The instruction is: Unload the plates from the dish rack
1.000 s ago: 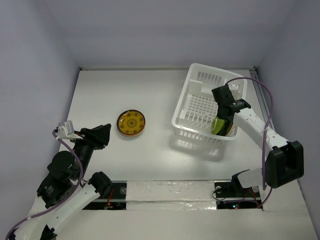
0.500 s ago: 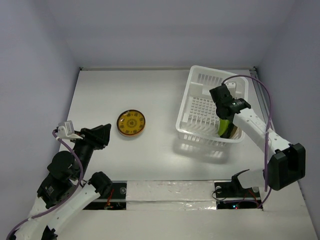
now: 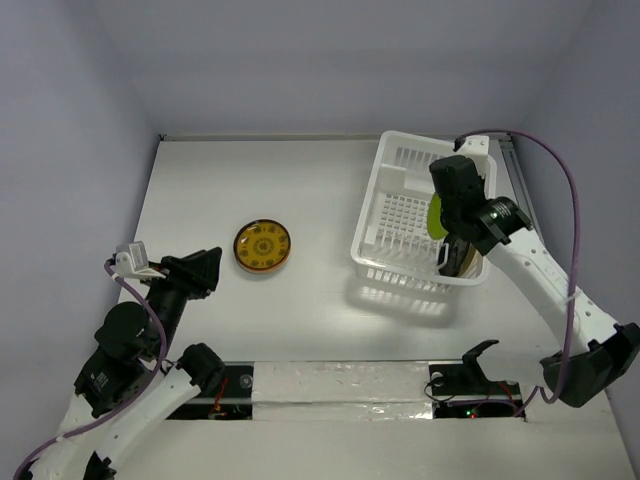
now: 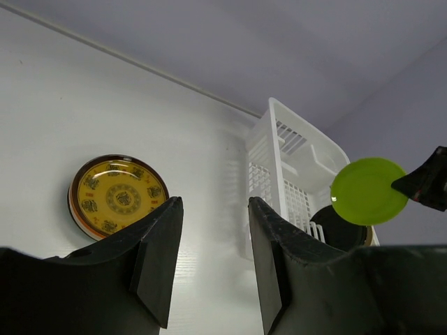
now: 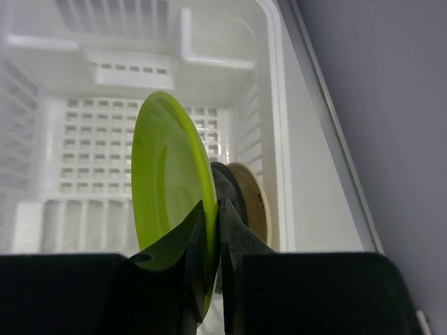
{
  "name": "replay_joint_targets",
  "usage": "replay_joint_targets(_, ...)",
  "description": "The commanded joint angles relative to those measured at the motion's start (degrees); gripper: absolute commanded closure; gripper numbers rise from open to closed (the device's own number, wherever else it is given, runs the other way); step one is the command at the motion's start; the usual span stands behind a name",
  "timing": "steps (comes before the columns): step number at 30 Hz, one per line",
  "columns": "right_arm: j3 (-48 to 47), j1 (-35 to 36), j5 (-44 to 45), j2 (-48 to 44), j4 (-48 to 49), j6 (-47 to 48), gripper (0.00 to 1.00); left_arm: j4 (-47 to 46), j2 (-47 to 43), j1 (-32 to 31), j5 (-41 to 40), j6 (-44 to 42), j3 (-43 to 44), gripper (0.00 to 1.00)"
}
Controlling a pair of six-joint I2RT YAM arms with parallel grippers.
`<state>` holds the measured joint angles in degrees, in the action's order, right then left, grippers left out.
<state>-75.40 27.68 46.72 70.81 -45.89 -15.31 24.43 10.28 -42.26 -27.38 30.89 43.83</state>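
Note:
My right gripper [image 5: 214, 230] is shut on the rim of a lime green plate [image 5: 167, 174], holding it upright above the white dish rack [image 3: 385, 195]. The same lime green plate [image 3: 436, 214] hangs over the rack's right half. Two more plates stand on edge in the rack below it: a dark plate [image 5: 230, 192] and a tan plate [image 5: 255, 202]. An orange patterned plate [image 3: 262, 245] lies flat on the table left of the rack. My left gripper [image 4: 213, 216] stands open and empty, high at the left, facing that orange plate [image 4: 119, 195].
The dish rack [image 4: 293, 167] sits at the back right, close to the right wall [image 3: 575, 120]. The left wall and back wall enclose the white table [image 3: 250, 180].
My right gripper has lifted the lime green plate up out of the rack's near right corner. The rack, tilted one second ago, has settled. The left arm has stayed still.

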Motion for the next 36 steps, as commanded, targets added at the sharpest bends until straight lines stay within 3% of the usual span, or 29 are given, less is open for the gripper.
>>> replay_joint_targets(1,-5.4,5.1,2.3,-2.0,1.3,-2.5,1.0,-2.7,0.4,1.0,0.7,-0.9,-0.5,0.61)
replay_joint_targets(6,-5.3,10.6,-5.5,-1.7,9.6,-4.0,1.0,-3.0,0.4,1.7,1.1,-1.0,-0.6,0.57)
replay_joint_targets(10,-3.3,14.8,-17.5,1.6,23.3,-6.4,1.0,-3.1,0.1,2.9,1.1,-0.9,-0.6,0.42)
replay_joint_targets(16,-10.7,20.7,-25.4,16.4,28.2,-9.0,1.0,-3.6,0.0,3.4,1.6,-0.9,-0.9,0.32)
replay_joint_targets(23,-13.4,21.9,-38.8,28.5,38.2,-17.2,1.0,-3.3,0.4,3.9,1.5,-0.8,-0.9,0.31)
replay_joint_targets(30,-18.0,23.0,-42.1,39.0,39.6,-21.5,0.99,-3.8,0.8,4.6,2.0,-1.0,-1.0,0.3)
replay_joint_targets(36,-18.6,23.0,-44.7,44.8,41.9,-25.7,0.89,-4.0,1.8,5.1,2.9,-1.4,-1.0,0.3)
